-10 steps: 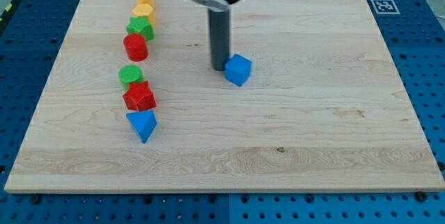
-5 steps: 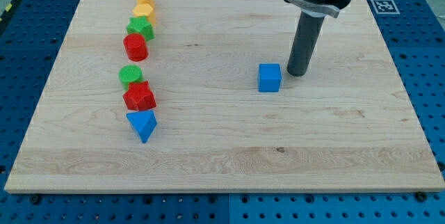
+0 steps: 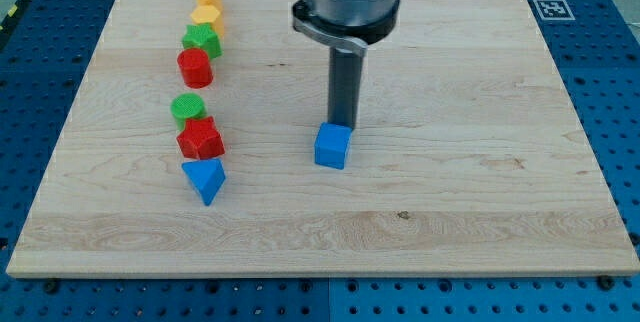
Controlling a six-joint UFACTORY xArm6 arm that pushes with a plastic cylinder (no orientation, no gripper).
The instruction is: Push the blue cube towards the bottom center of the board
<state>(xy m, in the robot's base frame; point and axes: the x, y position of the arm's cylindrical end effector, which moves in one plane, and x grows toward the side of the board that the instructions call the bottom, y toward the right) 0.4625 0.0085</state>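
The blue cube (image 3: pixel 332 146) sits on the wooden board (image 3: pixel 480 192), close to midway across and about halfway down. My tip (image 3: pixel 343 124) stands just above the cube toward the view's top, touching or almost touching its top right edge. The dark rod rises from there to the arm's grey head near the view's top.
A column of blocks runs down the board's left side: two yellow blocks (image 3: pixel 206 6), a green block (image 3: pixel 201 39), a red cylinder (image 3: pixel 195 67), a green cylinder (image 3: pixel 187 110), a red block (image 3: pixel 200 138) and a blue triangular block (image 3: pixel 205 178). A marker tag (image 3: pixel 549 8) is at top right.
The cube went right and down, then left and further down, ending below its first spot. My tip swung from the cube's left to its right, then to just above it.
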